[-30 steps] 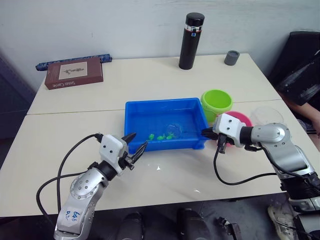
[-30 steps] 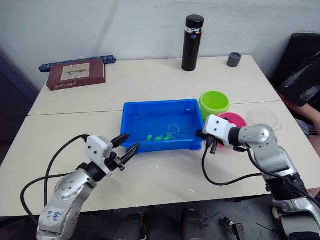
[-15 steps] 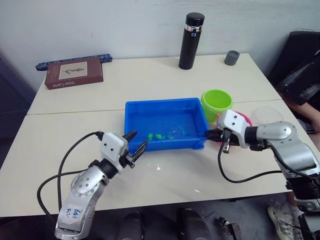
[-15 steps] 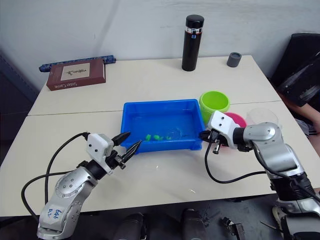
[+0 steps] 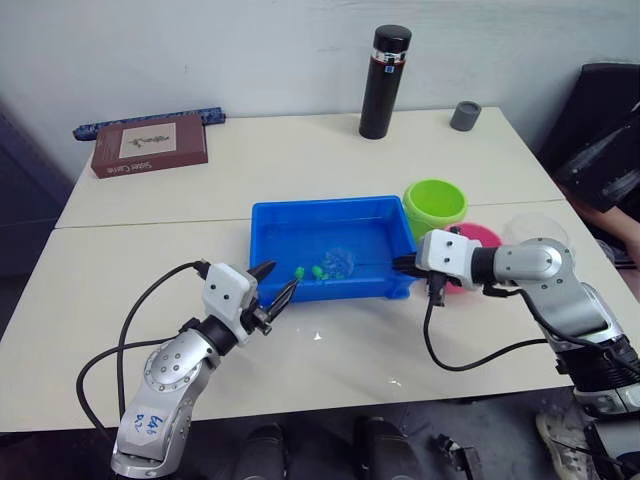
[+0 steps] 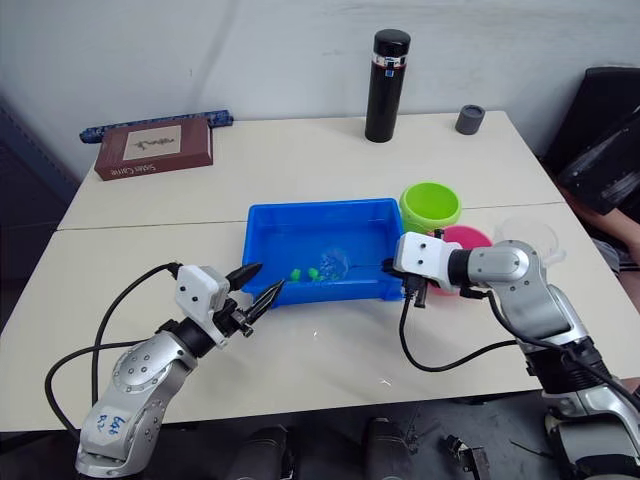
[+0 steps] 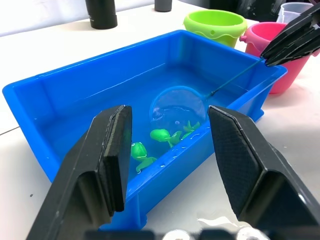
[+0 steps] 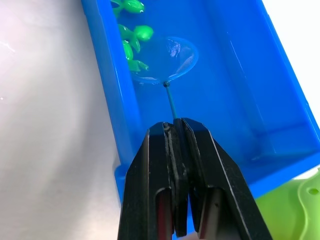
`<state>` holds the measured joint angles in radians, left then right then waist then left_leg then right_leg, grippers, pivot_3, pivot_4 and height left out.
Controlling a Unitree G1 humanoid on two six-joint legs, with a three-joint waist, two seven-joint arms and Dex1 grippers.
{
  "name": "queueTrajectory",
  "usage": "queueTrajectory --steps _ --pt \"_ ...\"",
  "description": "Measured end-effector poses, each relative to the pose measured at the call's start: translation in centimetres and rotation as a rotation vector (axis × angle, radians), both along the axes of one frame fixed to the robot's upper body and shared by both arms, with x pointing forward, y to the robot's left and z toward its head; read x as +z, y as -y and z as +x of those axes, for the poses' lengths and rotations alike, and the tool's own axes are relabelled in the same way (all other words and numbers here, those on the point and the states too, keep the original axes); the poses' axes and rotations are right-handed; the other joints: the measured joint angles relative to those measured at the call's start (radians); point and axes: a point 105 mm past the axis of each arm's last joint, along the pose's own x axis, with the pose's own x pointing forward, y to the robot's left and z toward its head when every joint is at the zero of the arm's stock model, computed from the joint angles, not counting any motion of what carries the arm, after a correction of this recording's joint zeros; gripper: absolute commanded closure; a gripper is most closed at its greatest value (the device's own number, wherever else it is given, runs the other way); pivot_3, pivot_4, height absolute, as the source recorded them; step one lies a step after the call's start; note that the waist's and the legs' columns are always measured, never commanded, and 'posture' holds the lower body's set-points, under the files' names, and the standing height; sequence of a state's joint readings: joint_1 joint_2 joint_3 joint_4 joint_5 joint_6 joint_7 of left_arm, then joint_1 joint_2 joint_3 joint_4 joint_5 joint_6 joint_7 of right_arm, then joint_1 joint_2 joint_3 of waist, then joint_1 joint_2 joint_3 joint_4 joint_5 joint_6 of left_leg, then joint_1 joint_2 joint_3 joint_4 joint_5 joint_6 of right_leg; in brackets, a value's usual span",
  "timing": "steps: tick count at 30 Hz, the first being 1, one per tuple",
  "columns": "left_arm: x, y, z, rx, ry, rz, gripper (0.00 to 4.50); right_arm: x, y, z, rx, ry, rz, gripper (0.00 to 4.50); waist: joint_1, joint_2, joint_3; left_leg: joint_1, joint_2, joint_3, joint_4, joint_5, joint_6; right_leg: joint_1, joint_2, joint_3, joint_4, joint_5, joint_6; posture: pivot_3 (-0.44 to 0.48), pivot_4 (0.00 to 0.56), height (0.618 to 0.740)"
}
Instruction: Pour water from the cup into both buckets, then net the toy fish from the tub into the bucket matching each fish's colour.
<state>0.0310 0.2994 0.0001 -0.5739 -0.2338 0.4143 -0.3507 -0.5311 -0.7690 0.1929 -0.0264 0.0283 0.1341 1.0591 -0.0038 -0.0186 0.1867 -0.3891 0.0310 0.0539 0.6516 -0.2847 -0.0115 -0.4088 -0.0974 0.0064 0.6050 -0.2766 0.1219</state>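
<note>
The blue tub holds water and three green toy fish near its front wall. My right gripper is at the tub's right end, shut on the thin handle of a small net, and the net's hoop sits in the water right beside the fish. My left gripper stands open just outside the tub's front left corner, holding nothing. The lime green bucket and the pink bucket stand right of the tub. The clear cup is beyond the pink bucket.
A tall black flask and a small grey cup stand at the table's back right. A brown book lies at the back left. A person sits past the table's right edge.
My right gripper has shifted left toward the tub, carrying the net's hoop closer to the green fish. The left arm has hardly moved.
</note>
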Motion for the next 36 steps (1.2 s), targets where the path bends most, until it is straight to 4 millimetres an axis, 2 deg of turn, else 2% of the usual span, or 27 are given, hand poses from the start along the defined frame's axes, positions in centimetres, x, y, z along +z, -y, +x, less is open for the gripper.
queueTrajectory --steps 10,15,29,36 --pt "0.0 0.2 0.0 0.001 -0.001 -0.008 1.83 -0.6 -0.2 -0.4 0.013 -0.044 -0.004 4.50 0.000 0.000 0.000 0.000 0.000 0.000 0.000 0.000 0.000 0.000 0.000 0.000 0.000 0.000 0.000 0.000 0.150 0.740" --pt "0.0 0.2 0.0 0.001 -0.002 -0.008 1.83 -1.1 0.3 -0.6 -0.018 -0.138 0.017 4.50 0.000 0.000 0.000 0.000 0.000 0.000 0.000 0.000 0.000 0.000 0.000 0.000 0.000 0.000 0.000 0.000 0.150 0.740" --pt "0.1 0.3 0.1 -0.004 0.004 -0.008 1.83 0.5 0.6 -0.3 -0.169 -0.400 0.225 4.50 0.000 0.000 0.000 0.000 0.000 -0.001 0.000 0.000 0.000 0.000 -0.001 0.000 0.000 0.000 0.000 0.000 0.150 0.740" --pt "0.0 0.3 0.1 -0.010 0.002 -0.006 1.83 1.7 0.4 -0.3 -0.192 -0.440 0.295 4.50 0.000 0.000 0.000 0.000 0.000 -0.001 0.000 0.000 0.000 0.000 -0.001 0.000 0.000 0.000 0.000 0.000 0.150 0.740"
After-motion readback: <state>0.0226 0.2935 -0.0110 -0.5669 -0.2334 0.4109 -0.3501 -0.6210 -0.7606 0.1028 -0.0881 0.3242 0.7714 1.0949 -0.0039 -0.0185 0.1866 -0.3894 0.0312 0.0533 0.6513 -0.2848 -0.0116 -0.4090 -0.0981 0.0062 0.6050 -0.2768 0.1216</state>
